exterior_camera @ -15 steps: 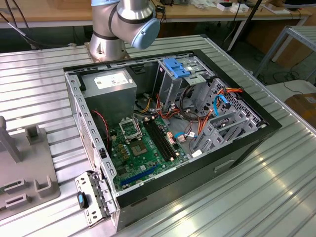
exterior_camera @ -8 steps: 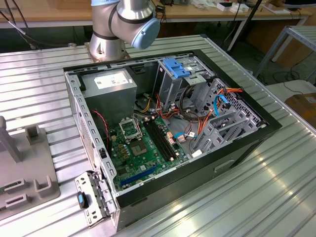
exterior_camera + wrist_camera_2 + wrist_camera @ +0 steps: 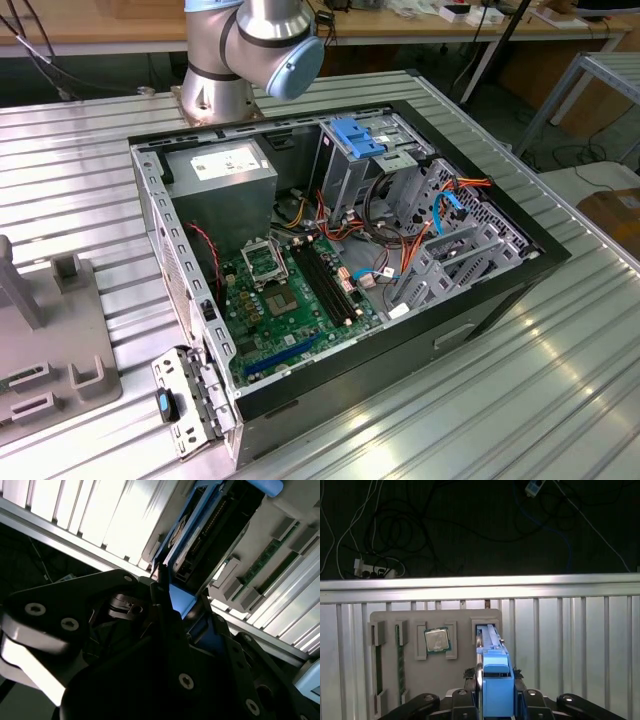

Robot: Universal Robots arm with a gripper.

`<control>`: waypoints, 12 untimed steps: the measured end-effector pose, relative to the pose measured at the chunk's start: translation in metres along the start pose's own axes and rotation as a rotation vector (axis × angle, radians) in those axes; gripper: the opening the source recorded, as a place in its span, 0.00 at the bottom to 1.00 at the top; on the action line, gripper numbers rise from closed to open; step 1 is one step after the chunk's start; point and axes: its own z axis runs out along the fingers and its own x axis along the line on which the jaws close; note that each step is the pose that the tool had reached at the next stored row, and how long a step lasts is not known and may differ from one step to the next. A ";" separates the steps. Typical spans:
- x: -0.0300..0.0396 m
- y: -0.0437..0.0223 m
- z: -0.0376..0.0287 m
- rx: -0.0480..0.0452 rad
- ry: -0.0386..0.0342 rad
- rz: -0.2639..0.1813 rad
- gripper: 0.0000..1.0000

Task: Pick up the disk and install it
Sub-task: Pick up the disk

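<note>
Blue plastic framing marks the disk (image 3: pixel 495 670), which is seen in the first wrist view standing on end in a slot of the grey tray (image 3: pixel 460 616). It is set just beside a processor chip (image 3: pixel 437 640) and near a memory stick (image 3: pixel 400 655) lodged in the same tray. The jaws are drawn narrow and pressed against the two flat sides of the blue end piece, so the disk is held at its nearer end. Whether its far end is seated in the slot or just clear of it cannot be told.

The disk's long axis is judged to run straight out from between the jaws toward the tray, in line with their reach. Its thin edge is turned to the camera and its broad faces to the inner sides of the jaws. In the second wrist view the disk (image 3: pixel 197 540) is shown slantwise, reaching away from the black housing of the jaws over the ribbed metal bench (image 3: pixel 100 510).

In the exterior view the open computer case (image 3: pixel 480 320) is laid on its side on the bench, close beside the grey tray (image 3: pixel 70 375) at the exterior view's left. The drive cage (image 3: pixel 355 135) with the blue top is seen at the case's far end, near the arm's base (image 3: pixel 215 90). Installation is judged not yet begun.
</note>
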 end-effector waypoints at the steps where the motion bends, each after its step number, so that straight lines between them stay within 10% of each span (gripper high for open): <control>1: -0.0001 0.0000 -0.0028 0.0000 0.0000 0.000 0.37; 12: -0.0006 -0.0002 -0.0159 -0.0001 0.0000 0.000 0.37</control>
